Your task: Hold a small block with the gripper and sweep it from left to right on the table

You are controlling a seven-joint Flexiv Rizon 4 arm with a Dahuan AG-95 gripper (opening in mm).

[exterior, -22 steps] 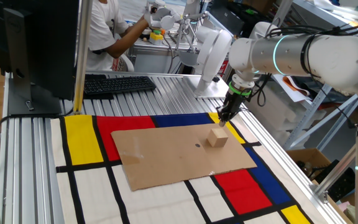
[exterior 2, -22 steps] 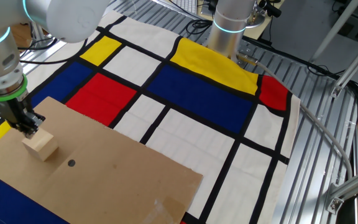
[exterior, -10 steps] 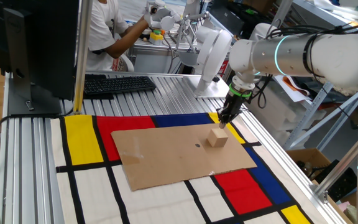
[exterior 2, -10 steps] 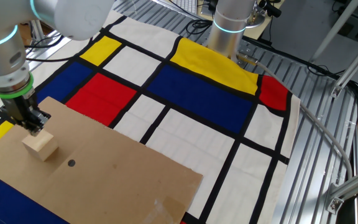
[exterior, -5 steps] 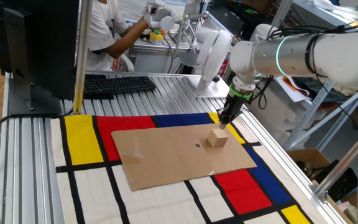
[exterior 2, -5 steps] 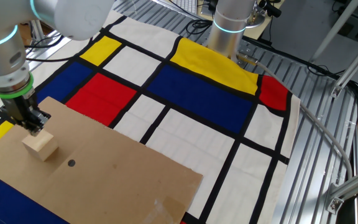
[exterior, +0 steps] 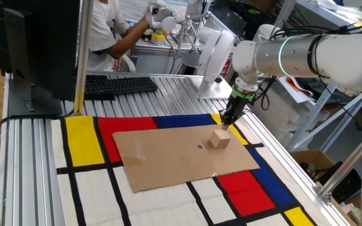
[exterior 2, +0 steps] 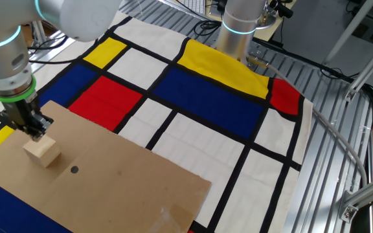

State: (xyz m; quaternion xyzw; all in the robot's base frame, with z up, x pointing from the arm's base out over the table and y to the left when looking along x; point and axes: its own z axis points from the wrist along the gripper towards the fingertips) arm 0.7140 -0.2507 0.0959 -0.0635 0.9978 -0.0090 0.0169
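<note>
The small block (exterior: 219, 139) sits free on the cardboard sheet (exterior: 181, 156); the gripper (exterior: 225, 123) hovers just above, fingers narrow and empty. Grasp and sweep remain undone.

Gripper (exterior 2: 36, 132) hanging right over the small block (exterior 2: 42, 153)
Block sits loose on the cardboard sheet (exterior 2: 109, 188), near a small dark dot (exterior 2: 74, 169); fingers look pinched together, not on the block.

A black monitor (exterior: 36, 44) and keyboard (exterior: 119, 84) stand behind the mat.
</note>
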